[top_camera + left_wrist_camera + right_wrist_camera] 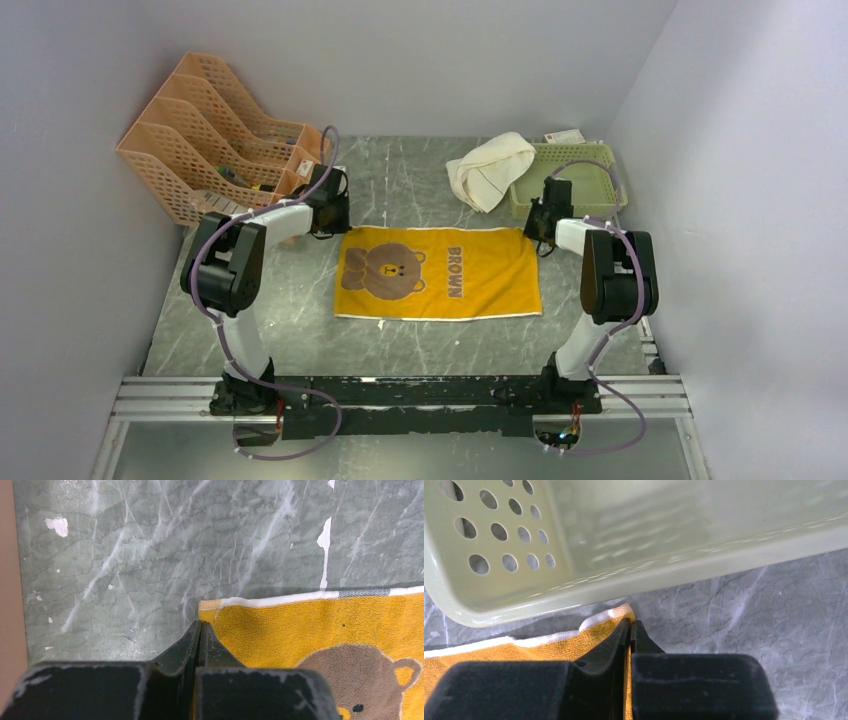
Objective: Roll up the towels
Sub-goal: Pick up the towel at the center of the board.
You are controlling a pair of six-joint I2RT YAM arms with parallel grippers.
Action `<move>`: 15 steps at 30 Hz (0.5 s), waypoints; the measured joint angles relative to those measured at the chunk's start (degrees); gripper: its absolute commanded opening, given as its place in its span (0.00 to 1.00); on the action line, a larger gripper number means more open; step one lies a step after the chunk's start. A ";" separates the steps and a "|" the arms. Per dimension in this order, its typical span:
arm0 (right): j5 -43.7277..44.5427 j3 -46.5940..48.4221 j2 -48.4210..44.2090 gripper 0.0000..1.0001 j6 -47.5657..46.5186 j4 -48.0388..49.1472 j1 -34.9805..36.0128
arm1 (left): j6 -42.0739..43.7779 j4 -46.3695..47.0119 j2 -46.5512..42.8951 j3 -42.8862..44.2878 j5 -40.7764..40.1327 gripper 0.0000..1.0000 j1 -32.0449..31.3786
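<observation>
The mustard-yellow towel (480, 275) with a brown bear and the word BROWN lies flat on the marble table. My left gripper (340, 222) is at its far left corner and shut on the towel's edge, with the towel (300, 625) beside the closed fingertips of the gripper (200, 625). My right gripper (540, 232) is at the far right corner and shut on it; yellow cloth (524, 652) shows between the closed fingers of the gripper (629, 622) and the corner is lifted slightly. The cream-white towel (490, 168) lies crumpled at the back, draped partly over the basket's left rim.
A pale green perforated basket (585, 180) stands at the back right, just beyond my right gripper; its rim and inside fill the upper half of the right wrist view (624, 555). Orange file racks (210, 130) stand at the back left. Grey walls close in both sides.
</observation>
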 measured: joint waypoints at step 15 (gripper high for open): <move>-2.32 -6.78 -17.90 0.00 3.58 0.22 0.09 | 5.25 6.08 -14.45 -5.99 -1.88 0.07 0.00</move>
